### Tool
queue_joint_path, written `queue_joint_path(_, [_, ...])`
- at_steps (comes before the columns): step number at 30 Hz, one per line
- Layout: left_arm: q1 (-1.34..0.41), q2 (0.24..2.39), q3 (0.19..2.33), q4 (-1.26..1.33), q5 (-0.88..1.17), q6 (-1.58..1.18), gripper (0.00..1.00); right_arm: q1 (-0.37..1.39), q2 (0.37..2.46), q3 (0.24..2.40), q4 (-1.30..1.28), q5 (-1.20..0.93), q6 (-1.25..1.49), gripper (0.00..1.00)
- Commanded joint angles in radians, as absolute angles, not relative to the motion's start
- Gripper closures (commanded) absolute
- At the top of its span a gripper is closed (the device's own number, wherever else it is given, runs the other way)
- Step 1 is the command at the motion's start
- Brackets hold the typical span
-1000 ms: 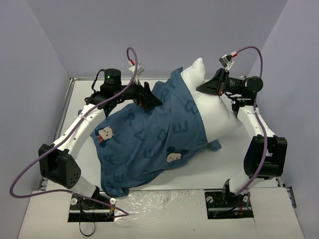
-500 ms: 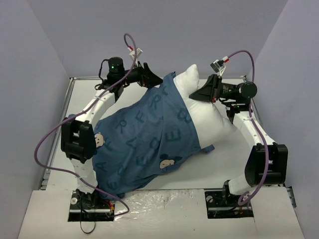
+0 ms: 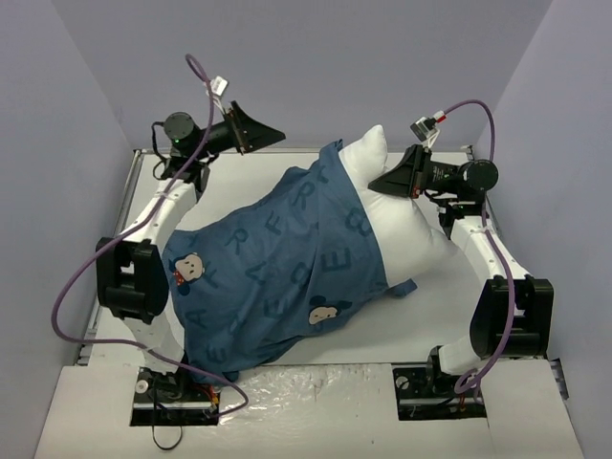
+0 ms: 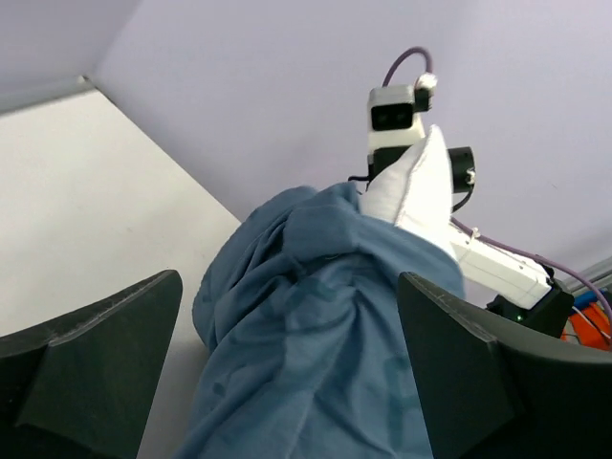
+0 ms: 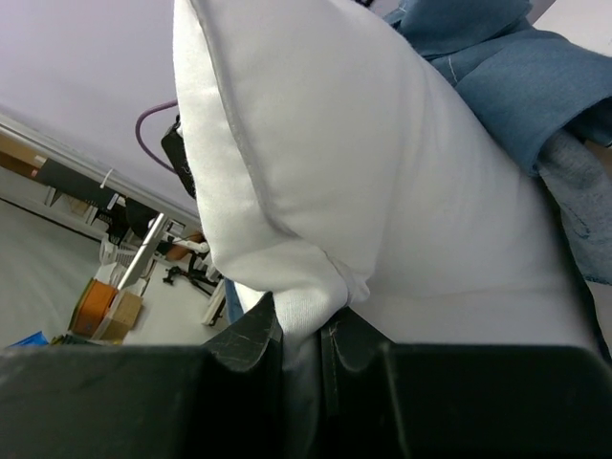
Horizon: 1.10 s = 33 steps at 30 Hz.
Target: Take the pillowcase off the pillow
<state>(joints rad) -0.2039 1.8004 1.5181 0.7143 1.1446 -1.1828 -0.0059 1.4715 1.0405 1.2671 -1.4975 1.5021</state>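
Observation:
The dark-blue pillowcase (image 3: 277, 268) with letters and mouse faces covers the lower left part of the white pillow (image 3: 406, 225), whose upper right end sticks out bare. My right gripper (image 3: 381, 182) is shut on a fold of the pillow (image 5: 306, 287) near its raised corner. My left gripper (image 3: 273, 134) hangs open in the air at the back left, apart from the cloth. In the left wrist view the bunched pillowcase (image 4: 316, 325) lies beyond the spread fingers (image 4: 459, 373), and the pillow's white corner (image 4: 411, 186) pokes out above it.
The white table (image 3: 153, 182) is bordered by a raised rim on the left and at the back. Purple-grey walls close in behind and on both sides. A loose flap of pillowcase (image 3: 406, 285) lies under the pillow on the right.
My left gripper has moved away from the pillowcase's edge and pulled up and back to the left. The cloth has settled on the pillow. The right gripper keeps its hold, shifted slightly left.

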Motion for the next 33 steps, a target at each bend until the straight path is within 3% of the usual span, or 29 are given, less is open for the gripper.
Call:
queue_joint_path(1, [-0.195, 1.681, 1.608, 0.584, 1.189, -1.056, 0.06, -0.026, 1.460, 1.065, 2.014, -1.583, 1.511, 1.00])
queue_joint_path(2, [-0.207, 1.671, 1.605, 0.512, 1.190, -0.996, 0.06, -0.028, 1.459, 1.066, 2.014, -1.583, 1.512, 1.00])
queue_joint_path(6, [-0.251, 1.644, 1.690, -0.218, 1.122, -0.500, 0.06, -0.028, 1.462, 1.072, 2.013, -1.583, 1.519, 1.00])
queue_joint_path(14, [-0.314, 1.712, 1.752, -0.467, 1.026, -0.247, 0.06, -0.025, 1.459, 1.074, 2.013, -1.583, 1.523, 1.00])
queue_joint_path(19, [-0.350, 1.741, 1.773, -0.433, 1.043, -0.273, 0.00, -0.023, 1.457, 1.072, 2.013, -1.583, 1.526, 1.00])
queue_joint_path(22, [-0.350, 1.741, 1.779, -0.362, 1.084, -0.330, 0.25, -0.025, 1.456, 1.063, 2.014, -1.583, 1.525, 1.00])
queue_joint_path(23, [-0.345, 1.737, 1.778, -0.323, 1.095, -0.350, 0.47, -0.025, 1.457, 1.060, 2.014, -1.583, 1.522, 1.00])
queue_joint_path(27, [-0.336, 1.688, 1.752, -0.264, 1.124, -0.420, 0.94, -0.057, 1.471, 1.055, 2.014, -1.583, 1.520, 1.00])
queue_joint_path(33, [-0.330, 1.531, 1.678, -0.227, 1.089, -0.451, 0.98, -0.097, 1.603, 1.006, 2.011, -1.582, 1.497, 0.95])
